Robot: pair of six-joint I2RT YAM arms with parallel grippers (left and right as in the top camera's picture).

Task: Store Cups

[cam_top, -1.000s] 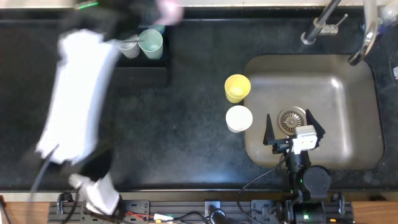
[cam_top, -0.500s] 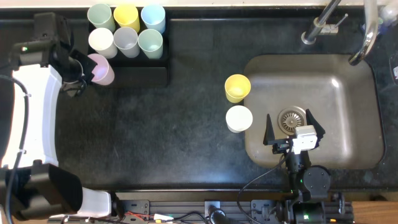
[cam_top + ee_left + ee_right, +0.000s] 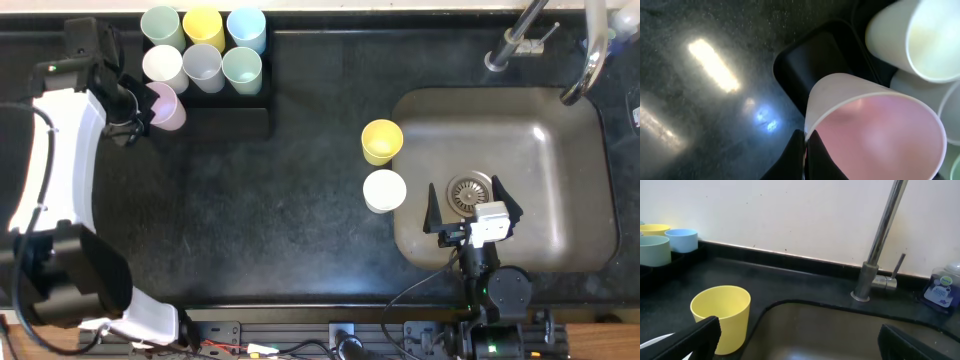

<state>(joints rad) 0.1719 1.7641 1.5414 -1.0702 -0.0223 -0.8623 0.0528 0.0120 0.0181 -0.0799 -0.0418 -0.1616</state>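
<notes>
Step in hand: placing, not yet let go. My left gripper (image 3: pixel 128 105) is pinched narrow on the rim wall of the pink cup (image 3: pixel 167 108), with the wall between my two fingers in the wrist view. The cup hangs tilted at the front-left corner of the black tray (image 3: pixel 235 120), right by an empty compartment. I can't tell if its base is inside yet. Six stored cups (image 3: pixel 203 65) fill the two back rows, and the front row looks free.

Next move, my guess: stand the cup upright, lower it straight into that front-left slot, then spread the fingers and lift clear.

In the way: the tray's own wall, and the stored cream cup (image 3: pixel 925 35) just beside the pink rim (easy to bump if I swing in tilted).

Left to do: the yellow cup (image 3: pixel 381 140) and the white cup (image 3: pixel 384 190) stand on the counter (image 3: pixel 280 220), close together at the left edge of the sink (image 3: pixel 560 200) and well apart from the tray. My right gripper (image 3: pixel 468 200) sits over the sink by the drain, fingers spread wide and holding nothing, near both cups.

The faucet (image 3: pixel 520 35) and soap bottle (image 3: pixel 942 287) are off at the far side and look like no obstacle.
</notes>
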